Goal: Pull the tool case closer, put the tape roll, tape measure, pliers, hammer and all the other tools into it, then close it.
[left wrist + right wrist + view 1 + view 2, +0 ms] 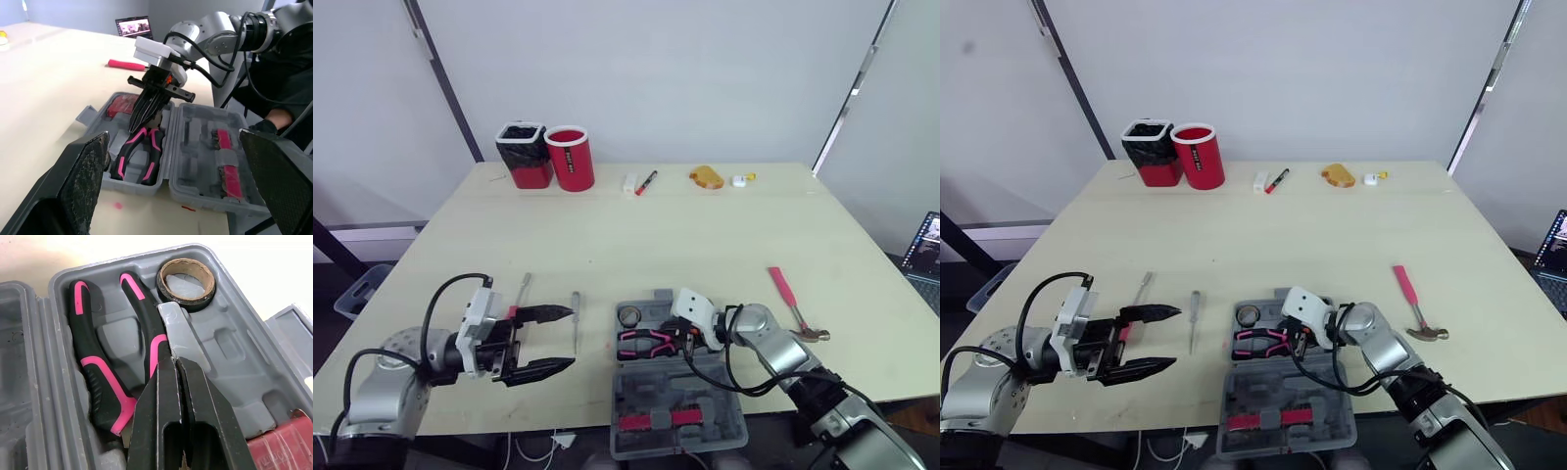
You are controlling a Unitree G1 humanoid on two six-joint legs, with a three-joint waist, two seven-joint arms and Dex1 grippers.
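Note:
The grey tool case (671,377) lies open at the table's front edge, its lid (677,419) toward me. Pink-and-black pliers (641,343) rest in its tray beside the tape roll (186,282) and a red tape measure (120,105). My right gripper (668,338) is shut, its tips touching the pliers' handle (146,323) inside the case. My left gripper (548,343) is wide open well above the table, left of the case, with nothing in it. The pink-handled hammer (791,302) lies on the table right of the case. Two screwdrivers (576,321) (522,291) lie to its left.
At the back of the table stand a red cup (570,157) and a black-lined red bin (524,153). A marker (647,181), a small white block (629,183) and a yellow item (706,176) lie farther right. A laptop (926,247) sits beyond the right edge.

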